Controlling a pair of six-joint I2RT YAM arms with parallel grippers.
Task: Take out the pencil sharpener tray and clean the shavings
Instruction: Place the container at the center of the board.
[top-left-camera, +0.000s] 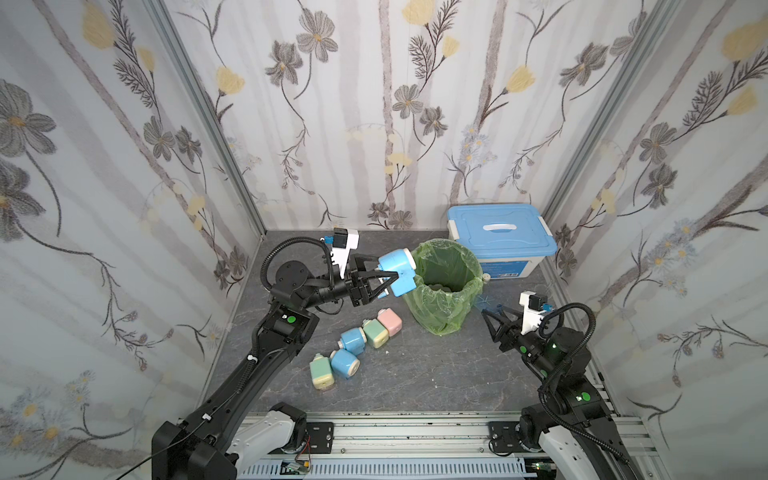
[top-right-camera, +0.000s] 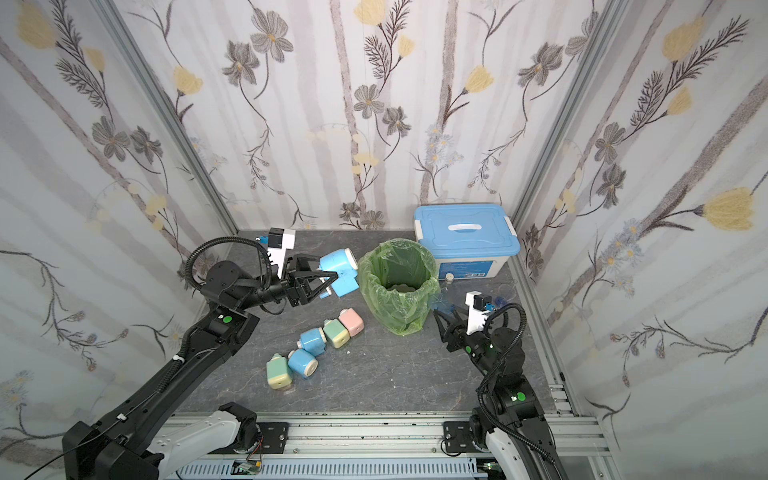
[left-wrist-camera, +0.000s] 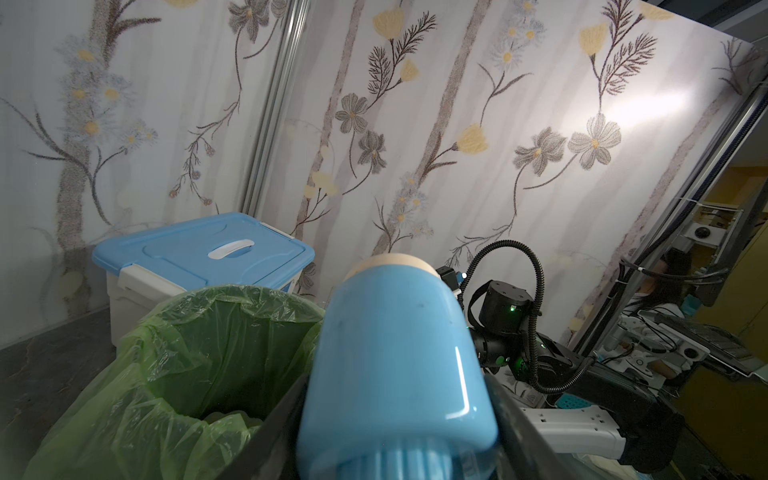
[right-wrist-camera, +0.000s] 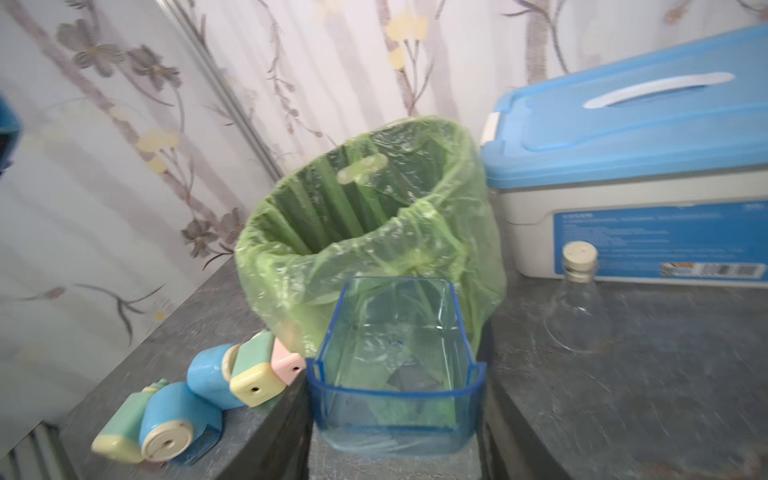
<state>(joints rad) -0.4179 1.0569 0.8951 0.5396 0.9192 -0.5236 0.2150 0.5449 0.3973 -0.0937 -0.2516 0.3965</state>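
The tray (right-wrist-camera: 395, 374), a clear blue tub, is out of its housing and is gripped at its near end by the right gripper (top-left-camera: 491, 314), whose jaws are clamped on it. It is held just to the right of the bin (top-left-camera: 436, 316), low beside the bag's wall rather than over the opening. It appears empty, though the clear plastic and the blur make that hard to settle.

The blue sharpener (top-left-camera: 398, 270), to which the tray presumably belongs, is clenched by the left gripper (top-left-camera: 388, 277). It is kept raised at the bin's left rim, probably so that loose crumbs fall into the bag and the housing is ready for the tray.

A few shavings (top-right-camera: 348, 352) are seen as pale flecks on the table (top-left-camera: 415, 382). They lie near the five other sharpeners (top-left-camera: 353, 340), which are laid in a loose row left of the bin.

A lidded box (top-left-camera: 500, 232) is set against the far wall, and a small clear bottle (right-wrist-camera: 577, 299) is stood just in front of it. The table is dark grey with a stone pattern and is enclosed on three sides by flowered panels (top-left-camera: 374, 104).
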